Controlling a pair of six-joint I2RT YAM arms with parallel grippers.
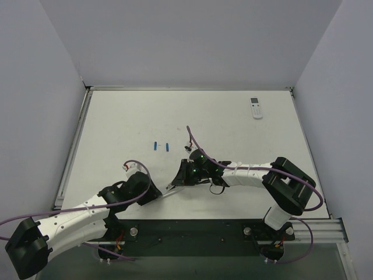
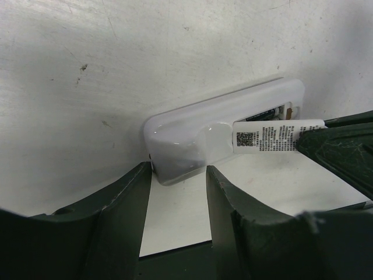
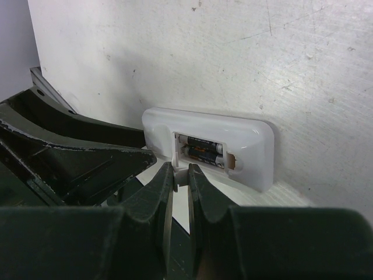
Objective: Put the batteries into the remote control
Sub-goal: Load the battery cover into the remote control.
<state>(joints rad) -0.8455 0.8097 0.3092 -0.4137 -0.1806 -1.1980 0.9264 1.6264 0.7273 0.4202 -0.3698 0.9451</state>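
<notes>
Top view: the remote control lies near the front edge of the table, between the two arms. The left gripper meets it from the left, the right gripper from the right. The batteries lie side by side on the bare surface further back, apart from both grippers. A second remote sits at the far right.

Left wrist view: the remote control rests back-up. The left fingers, about half spread, stand either side of its near end, tips against its edges. A labelled battery cover angles off the compartment.

Right wrist view: the right fingers are nearly closed, pinching the thin white cover. The open compartment shows two dark cells inside.
</notes>
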